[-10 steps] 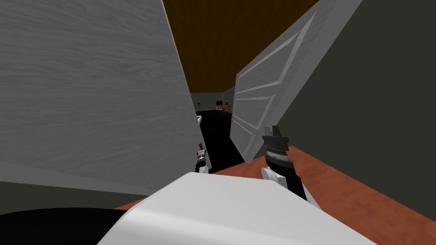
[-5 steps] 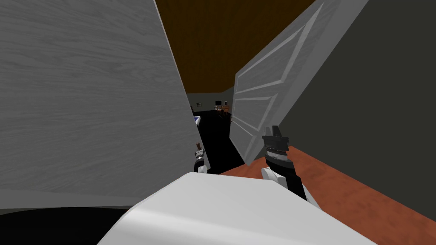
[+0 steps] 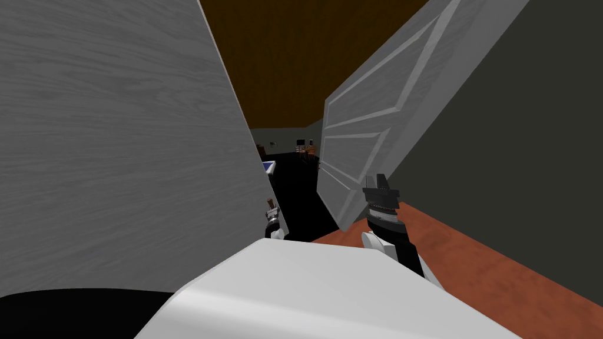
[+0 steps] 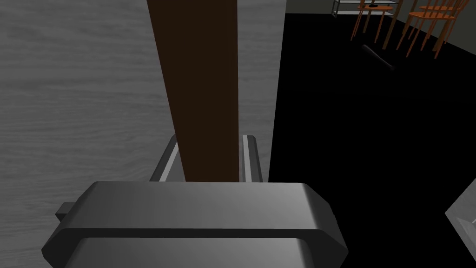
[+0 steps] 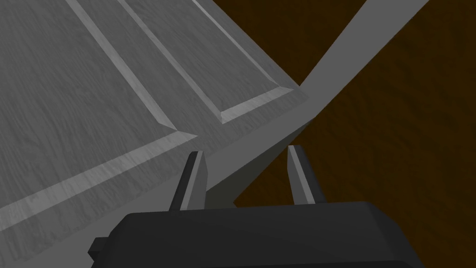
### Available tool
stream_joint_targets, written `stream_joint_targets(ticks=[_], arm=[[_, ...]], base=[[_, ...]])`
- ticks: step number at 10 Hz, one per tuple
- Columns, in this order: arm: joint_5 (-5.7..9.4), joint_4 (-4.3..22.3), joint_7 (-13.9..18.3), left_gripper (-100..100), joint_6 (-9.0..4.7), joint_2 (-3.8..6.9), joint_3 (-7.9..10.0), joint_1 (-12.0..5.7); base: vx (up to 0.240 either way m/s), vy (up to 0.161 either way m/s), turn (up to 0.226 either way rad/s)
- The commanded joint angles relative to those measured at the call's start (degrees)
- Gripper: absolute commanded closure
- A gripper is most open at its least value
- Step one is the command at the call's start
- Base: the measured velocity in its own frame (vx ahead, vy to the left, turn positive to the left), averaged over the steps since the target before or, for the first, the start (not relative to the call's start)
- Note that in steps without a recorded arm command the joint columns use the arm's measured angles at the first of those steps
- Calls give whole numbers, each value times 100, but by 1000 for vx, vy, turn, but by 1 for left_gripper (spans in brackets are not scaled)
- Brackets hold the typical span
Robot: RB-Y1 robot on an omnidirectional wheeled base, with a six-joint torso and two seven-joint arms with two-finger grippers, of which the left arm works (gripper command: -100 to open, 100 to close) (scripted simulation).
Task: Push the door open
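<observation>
Grey panelled door (image 3: pixel 359 141) stands ajar at my right, just beside the right gripper (image 3: pixel 378 179), fingers apart, empty. My view has crept forward this last second and the gap reads wider, so another shove should finish. Left gripper (image 3: pixel 272 213), fingers apart too, hugs a grey wood-grain panel (image 3: pixel 118 147); orange chairs (image 4: pixel 430 23) wait beyond.

The right arm (image 3: pixel 393 228) reaches forward with a straight wrist. The right gripper (image 3: pixel 377 179) points ahead, and its two fingers (image 5: pixel 195 179) stand parted. The left gripper (image 3: pixel 272 213) is held further ahead, out by the left panel, and also points forward.
</observation>
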Motion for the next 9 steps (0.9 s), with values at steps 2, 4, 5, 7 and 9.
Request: stream_joint_targets(ticks=[2, 4, 5, 7, 9], arm=[[7, 94, 24, 100, -117, 59, 315, -57], [3, 69, 13, 100, -116, 45, 502, -29], [1, 56, 8, 100, -116, 38, 596, -16], [1, 56, 8, 100, -116, 38, 596, -16], [-2, 31, -3, 100, -115, 18, 778, 12]], base=[[99, 11, -28], [95, 7, -41], [94, -3, -12], [48, 2, -5], [73, 12, -34]])
